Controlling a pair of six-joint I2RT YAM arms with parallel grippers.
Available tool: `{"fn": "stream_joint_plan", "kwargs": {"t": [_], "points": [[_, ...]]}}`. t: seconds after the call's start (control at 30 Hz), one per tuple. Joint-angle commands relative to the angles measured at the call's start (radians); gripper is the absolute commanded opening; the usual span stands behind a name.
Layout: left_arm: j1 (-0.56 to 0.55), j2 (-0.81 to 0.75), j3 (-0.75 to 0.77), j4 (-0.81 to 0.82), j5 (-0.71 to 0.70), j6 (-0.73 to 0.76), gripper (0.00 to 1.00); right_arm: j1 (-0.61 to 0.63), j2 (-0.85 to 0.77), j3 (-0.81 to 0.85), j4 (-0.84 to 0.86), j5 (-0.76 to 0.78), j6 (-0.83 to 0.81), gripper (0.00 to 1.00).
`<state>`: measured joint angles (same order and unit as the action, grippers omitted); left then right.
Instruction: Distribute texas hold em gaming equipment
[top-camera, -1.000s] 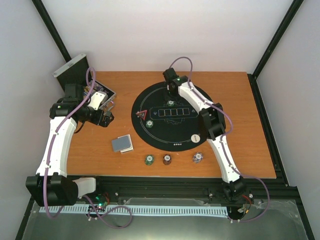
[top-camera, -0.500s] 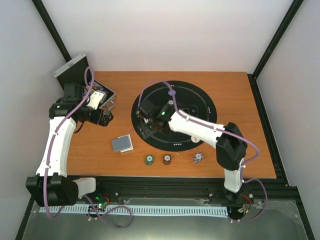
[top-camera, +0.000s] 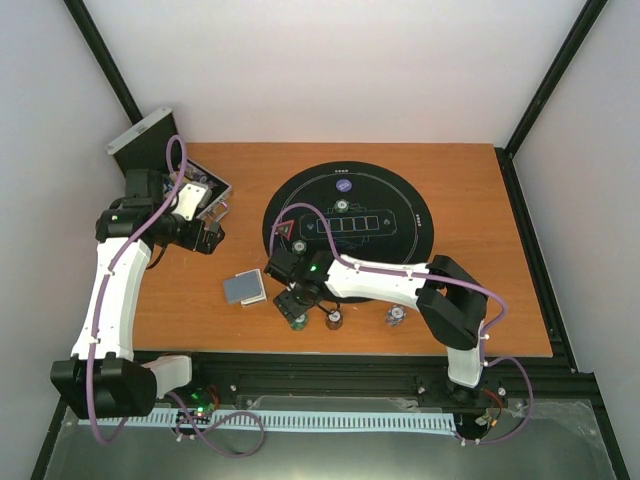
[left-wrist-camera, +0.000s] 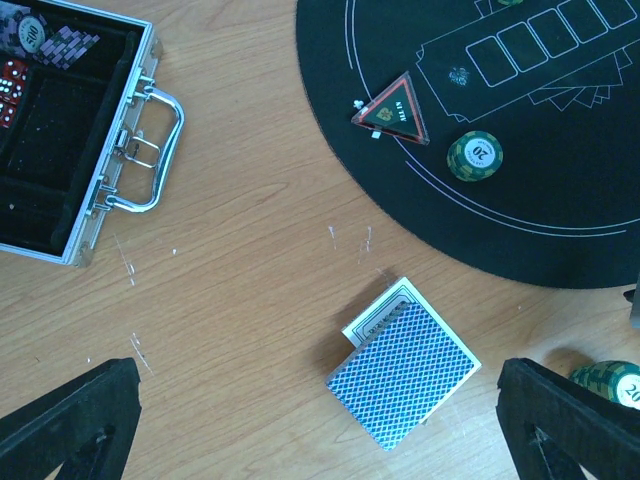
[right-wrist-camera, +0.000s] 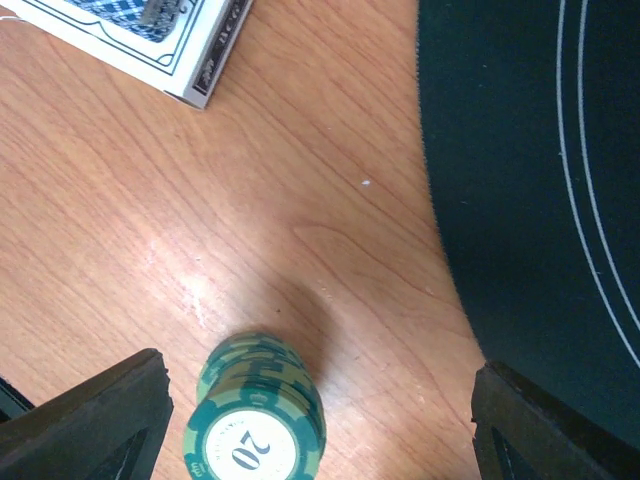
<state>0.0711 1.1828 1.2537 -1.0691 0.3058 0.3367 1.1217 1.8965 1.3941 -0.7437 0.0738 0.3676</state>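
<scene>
Chips (right-wrist-camera: 255, 420) in the green stack read "20" on top.

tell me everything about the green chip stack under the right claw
The green chip stack is a short pile of chips, dark green with paler edge stripes, its top label reading 20. It stands upright on the wooden table, off the black mat, between the fingers of the open right claw; neither seems to touch it.

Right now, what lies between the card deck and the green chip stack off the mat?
Only bare table lies between the card deck and the green chip stack, as the right wrist view shows.
</scene>
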Motion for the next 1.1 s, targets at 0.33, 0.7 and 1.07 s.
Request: {"fn": "stream_joint_plan", "kwargs": {"t": [0.33, 0.7, 1.07], "points": [[0.006, -0.022, 0.013, 0.005, 0.005, -0.002, 1.00, 0.030, 0.015, -0.037, 0.080, -0.049, 0.034, 0.70], [0.005, -0.027, 0.015, 0.001, 0.004, -0.001, 1.00, 0.047, 0.047, -0.044, 0.083, -0.065, 0.041, 0.63], [0.006, -0.031, 0.019, 0.000, 0.006, -0.002, 1.00, 0.056, 0.033, -0.066, 0.095, -0.066, 0.053, 0.50]]}}
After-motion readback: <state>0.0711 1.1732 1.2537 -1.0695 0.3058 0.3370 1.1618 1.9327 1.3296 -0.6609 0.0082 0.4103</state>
